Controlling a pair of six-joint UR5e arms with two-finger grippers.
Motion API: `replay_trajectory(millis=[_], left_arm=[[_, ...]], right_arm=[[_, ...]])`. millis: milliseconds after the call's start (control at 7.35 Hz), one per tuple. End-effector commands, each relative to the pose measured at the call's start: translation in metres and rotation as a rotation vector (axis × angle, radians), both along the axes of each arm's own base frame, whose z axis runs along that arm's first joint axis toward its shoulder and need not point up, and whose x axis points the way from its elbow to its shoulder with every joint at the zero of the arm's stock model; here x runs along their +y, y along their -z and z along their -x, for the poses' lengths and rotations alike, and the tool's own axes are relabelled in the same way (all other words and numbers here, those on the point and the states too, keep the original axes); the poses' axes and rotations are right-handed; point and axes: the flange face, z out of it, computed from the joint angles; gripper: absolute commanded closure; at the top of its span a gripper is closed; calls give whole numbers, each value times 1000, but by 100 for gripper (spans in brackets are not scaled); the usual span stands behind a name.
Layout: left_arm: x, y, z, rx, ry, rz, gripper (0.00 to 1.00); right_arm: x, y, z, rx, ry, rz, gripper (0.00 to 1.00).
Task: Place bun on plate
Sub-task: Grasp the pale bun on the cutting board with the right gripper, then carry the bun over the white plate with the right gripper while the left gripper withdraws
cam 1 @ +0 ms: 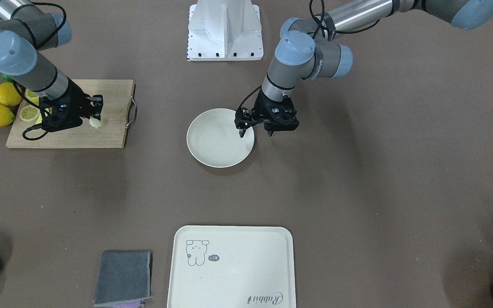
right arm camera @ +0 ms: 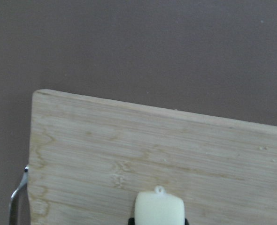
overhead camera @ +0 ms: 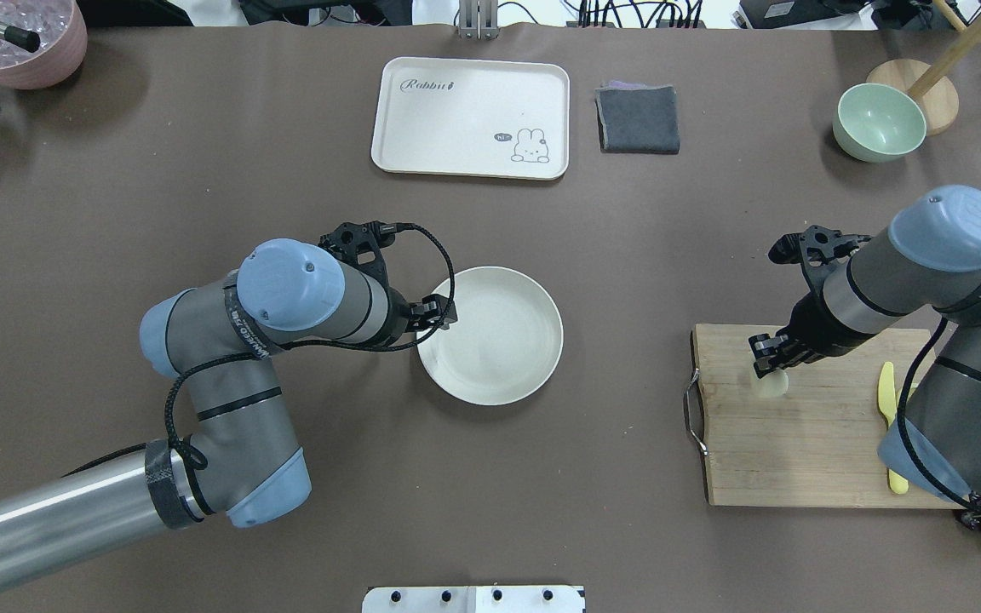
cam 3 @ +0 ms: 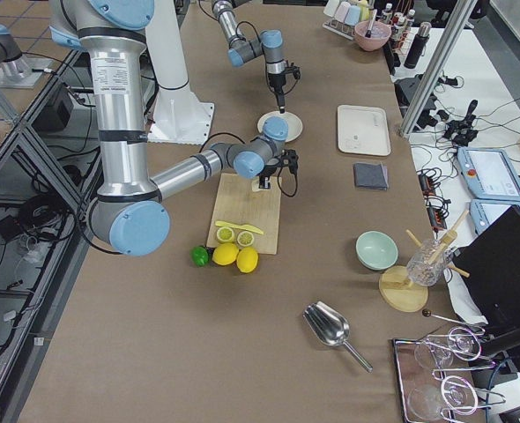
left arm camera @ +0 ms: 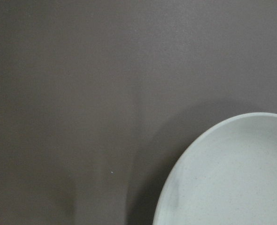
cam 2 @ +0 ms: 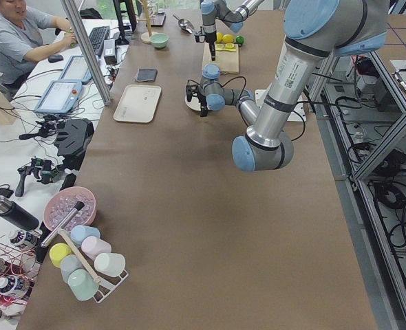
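Covering the table (overhead camera: 116, 213): a matte brown sheet, flat and plain.
Left arm (overhead camera: 226, 400): grey and silver tube with pale blue joint caps. It enters at 8 o'clock in the overhead view, folds at the elbow, and its wrist points down at the plate's 9 o'clock rim.
Right arm (overhead camera: 925, 281): the same build. It enters at 4 o'clock and its wrist tips steeply down over the board's far left part.
Tray (overhead camera: 456, 119): cream rectangle with rounded corners, a raised lip and a small printed animal. It lies at 12 o'clock from the plate, well apart.
Cutting board (overhead camera: 806, 443): pale wood with visible grain and a metal handle on its short edge. It lies at 3 o'clock from the plate.
Plate (overhead camera: 499, 358): round, off-white, shallow and smooth, with a raised rim.
Left gripper (cam 1: 256, 132): black, fingers spread wide with nothing between them. One finger hangs over the plate's inside, the other outside the rim.
Right gripper (overhead camera: 768, 368): black, fingers closed against both sides of the bun.
Bun (right arm camera: 159, 211): a small, smooth, cream block with rounded corners and a tiny nub on top. It is over the board, well apart from the plate; whether it touches the wood cannot be told.
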Motion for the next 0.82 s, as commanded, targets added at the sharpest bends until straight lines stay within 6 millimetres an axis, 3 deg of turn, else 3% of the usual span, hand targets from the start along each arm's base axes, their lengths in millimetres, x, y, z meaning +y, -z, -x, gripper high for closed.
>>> replay_trajectory(millis=[0,136,408,544,680], left_arm=[[-22,-36,88,-27,44,-65,7],[-24,-70,146,-77,56,-117,7],[-48,-115,251,-73,73,-51,6],[-43,-134,272,-56,57,-76,6],[-40,-140,278,-49,57,-93,6]], right_arm=[[-20,79,43,-68,-20,-35,86],[-30,129,71,-64,-24,-37,86],[-35,197,149,-55,-74,-36,85],[-33,208,183,-39,-69,-42,84],[-31,210,206,-17,-70,-59,80]])
